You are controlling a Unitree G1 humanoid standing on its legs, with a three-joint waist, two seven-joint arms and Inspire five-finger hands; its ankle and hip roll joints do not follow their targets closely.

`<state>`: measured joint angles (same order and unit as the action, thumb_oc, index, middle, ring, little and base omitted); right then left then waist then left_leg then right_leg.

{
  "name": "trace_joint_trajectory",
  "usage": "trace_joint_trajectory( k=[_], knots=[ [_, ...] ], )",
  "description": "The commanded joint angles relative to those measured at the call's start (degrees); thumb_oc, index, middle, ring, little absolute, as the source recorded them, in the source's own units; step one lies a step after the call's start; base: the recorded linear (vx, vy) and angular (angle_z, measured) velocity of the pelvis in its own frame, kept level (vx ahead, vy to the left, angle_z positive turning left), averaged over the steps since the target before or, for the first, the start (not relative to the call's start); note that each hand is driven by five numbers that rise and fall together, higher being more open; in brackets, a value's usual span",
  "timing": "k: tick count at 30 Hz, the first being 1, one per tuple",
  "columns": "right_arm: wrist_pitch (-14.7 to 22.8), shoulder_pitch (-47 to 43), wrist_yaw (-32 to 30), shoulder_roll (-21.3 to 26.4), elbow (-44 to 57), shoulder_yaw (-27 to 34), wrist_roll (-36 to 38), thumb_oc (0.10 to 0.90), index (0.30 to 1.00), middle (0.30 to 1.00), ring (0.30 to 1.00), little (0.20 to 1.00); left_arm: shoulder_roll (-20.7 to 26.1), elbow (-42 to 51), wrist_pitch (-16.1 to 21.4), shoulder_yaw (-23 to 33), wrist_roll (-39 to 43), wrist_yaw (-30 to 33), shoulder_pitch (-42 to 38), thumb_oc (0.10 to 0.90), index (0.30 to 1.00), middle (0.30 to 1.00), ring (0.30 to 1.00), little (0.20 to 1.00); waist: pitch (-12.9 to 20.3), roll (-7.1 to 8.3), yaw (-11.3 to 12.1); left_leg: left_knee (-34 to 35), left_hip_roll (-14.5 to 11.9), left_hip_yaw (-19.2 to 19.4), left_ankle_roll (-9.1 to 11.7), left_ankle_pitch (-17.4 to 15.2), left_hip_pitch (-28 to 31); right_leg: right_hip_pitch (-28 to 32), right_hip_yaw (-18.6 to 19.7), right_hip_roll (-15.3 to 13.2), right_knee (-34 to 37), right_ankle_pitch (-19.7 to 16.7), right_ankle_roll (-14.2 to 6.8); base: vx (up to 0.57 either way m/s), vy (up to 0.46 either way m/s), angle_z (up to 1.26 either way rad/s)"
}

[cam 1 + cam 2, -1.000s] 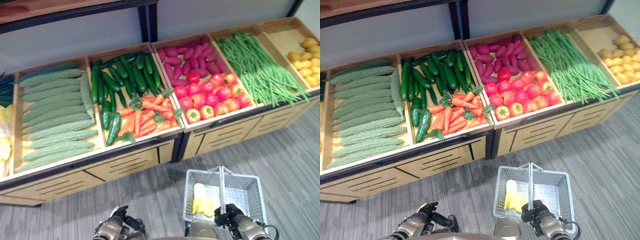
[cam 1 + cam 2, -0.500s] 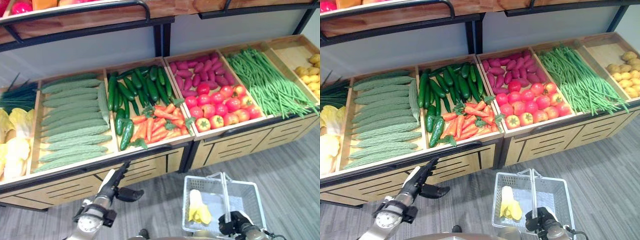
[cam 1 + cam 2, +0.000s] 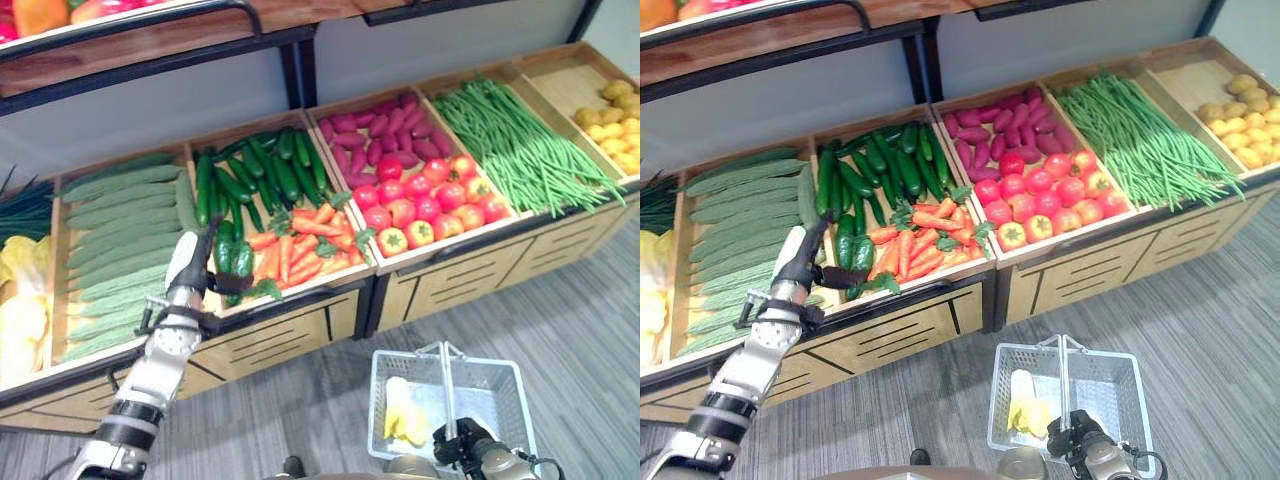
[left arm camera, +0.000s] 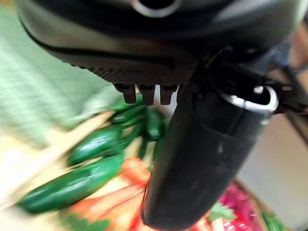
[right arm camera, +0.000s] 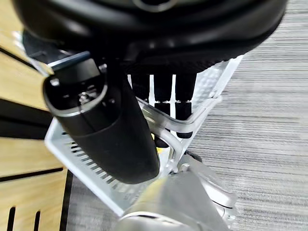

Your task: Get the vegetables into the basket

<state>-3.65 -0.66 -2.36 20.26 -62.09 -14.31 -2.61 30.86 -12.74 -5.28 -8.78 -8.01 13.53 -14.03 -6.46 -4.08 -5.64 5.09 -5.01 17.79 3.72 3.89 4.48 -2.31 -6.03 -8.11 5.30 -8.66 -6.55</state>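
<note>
My left hand (image 3: 186, 268) reaches over the front rim of the wooden crate (image 3: 300, 295), fingers straight and open, just beside the dark green cucumbers (image 3: 228, 256) and touching none that I can see. Orange carrots (image 3: 300, 248) lie to their right. The left wrist view looks past the thumb (image 4: 202, 159) at cucumbers (image 4: 72, 185) and carrots. The white wire basket (image 3: 505, 385) hangs low over the floor with a yellow vegetable (image 3: 402, 416) inside. My right hand (image 3: 463, 446) is shut on its handle (image 5: 163, 120), fingers curled round it.
Along the stand lie pale green ridged gourds (image 3: 115, 215), purple sweet potatoes (image 3: 375, 120), red tomatoes (image 3: 425, 200), green beans (image 3: 520, 140), yellow potatoes (image 3: 620, 125) and yellow leafy greens (image 3: 20, 300). A dark shelf rail (image 3: 150, 45) runs above. Grey floor (image 3: 580, 310) spreads in front.
My left arm has risen from down near the floor to the crate's front rim by the cucumbers. The right hand has kept hold of the basket. The view shifted slightly.
</note>
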Motion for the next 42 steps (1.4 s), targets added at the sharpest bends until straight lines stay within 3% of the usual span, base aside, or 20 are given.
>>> trace_joint_trajectory(
  k=[1,4,5,8,13,18,19,33,42],
  knots=[
    [0.0,-0.6,0.3,0.2,-0.1,-3.8,-3.2,0.400,0.300,0.300,0.300,0.300,3.4,-3.7,2.1,0.6,-2.7,5.2,-7.4,0.900,1.000,1.000,1.000,1.000,-0.3,1.54,-1.0,-0.1,-4.0,-4.0,4.8,-1.1,-1.2,-2.1,2.7,-2.4,-0.5,1.5,-4.8,-0.03,-0.005,-0.40],
    [0.0,-2.4,-0.6,-0.1,-1.1,-5.4,-3.3,0.400,0.300,0.300,0.300,0.300,3.3,-12.0,0.8,-3.3,-2.1,7.8,-15.2,0.900,1.000,1.000,1.000,1.000,-0.6,0.83,-2.1,-0.1,-4.4,-3.1,5.2,-0.1,-3.9,-5.6,3.7,-2.0,-0.6,0.5,-4.9,-0.09,-0.019,-0.31],
    [0.1,-4.1,-1.7,-0.1,-1.2,-7.0,-2.6,0.400,0.300,0.300,0.300,0.300,3.7,-20.3,-0.8,-6.7,-1.2,9.4,-22.0,0.900,1.000,1.000,1.000,1.000,-1.1,0.48,-3.3,-0.1,-5.1,-2.5,5.7,1.0,-6.6,-8.9,4.4,-1.3,-0.6,-0.5,-5.0,-0.08,-0.067,-0.33],
    [0.2,-5.2,-2.5,-0.5,-1.1,-7.9,-1.9,0.400,0.300,0.300,0.300,0.300,3.8,-27.5,-1.4,-9.6,-0.4,9.9,-27.3,0.900,1.000,1.000,1.000,1.000,-1.1,0.42,-3.7,-0.1,-5.8,-2.1,6.1,1.8,-9.0,-11.4,4.9,-0.8,-0.5,-1.0,-5.0,-0.03,-0.059,-0.29],
    [0.9,-6.2,-3.3,-0.7,-1.1,-9.6,-0.5,0.400,0.300,0.300,0.300,0.300,3.7,-37.3,-2.8,-14.7,-2.6,8.5,-33.1,0.900,1.000,1.000,1.000,1.000,-2.0,0.22,-4.7,-0.1,-6.4,-1.4,6.5,2.5,-10.2,-13.3,5.6,-0.2,-0.6,-1.2,-4.9,0.01,-0.030,-0.13],
    [1.2,-6.3,-4.0,-0.8,-1.5,-10.1,0.1,0.400,0.300,0.300,0.300,0.300,1.8,-42.8,-3.1,-16.2,-1.6,8.2,-35.6,0.900,1.000,1.000,1.000,1.000,-2.5,0.31,-5.0,-0.1,-6.8,-1.0,6.8,2.9,-11.2,-14.5,6.1,0.2,-0.6,-1.4,-4.8,0.00,-0.026,-0.07],
    [1.3,-6.2,-4.1,-0.9,-1.8,-10.2,0.4,0.400,0.300,0.300,0.300,0.300,1.3,-43.4,-3.1,-16.3,-1.8,8.0,-35.6,0.410,0.314,0.314,0.314,0.314,-2.6,0.38,-5.0,-0.1,-6.9,-0.9,6.9,2.9,-11.0,-14.6,6.1,0.4,-0.6,-1.4,-4.8,0.03,-0.029,-0.07],
    [2.0,-5.2,-4.0,-1.3,-2.4,-10.7,0.6,0.400,0.300,0.300,0.300,0.300,0.2,-42.2,-3.6,-17.0,-3.9,7.9,-34.9,0.400,0.300,0.300,0.300,0.300,-2.8,0.36,-4.5,-0.1,-6.8,-1.8,6.7,2.5,-9.9,-13.0,5.0,0.3,-0.6,-0.8,-4.5,0.00,-0.001,0.01],
    [2.3,-4.1,-3.6,-1.6,-2.6,-10.3,0.1,0.400,0.300,0.300,0.300,0.300,5.9,-34.1,-3.9,-17.1,-9.5,9.9,-35.5,0.400,0.300,0.300,0.300,0.300,-3.2,1.87,-2.8,-0.1,-5.9,-3.1,6.2,2.0,-9.8,-11.8,3.4,-0.8,-0.7,-1.2,-4.8,-0.04,0.015,0.05]
  ],
)
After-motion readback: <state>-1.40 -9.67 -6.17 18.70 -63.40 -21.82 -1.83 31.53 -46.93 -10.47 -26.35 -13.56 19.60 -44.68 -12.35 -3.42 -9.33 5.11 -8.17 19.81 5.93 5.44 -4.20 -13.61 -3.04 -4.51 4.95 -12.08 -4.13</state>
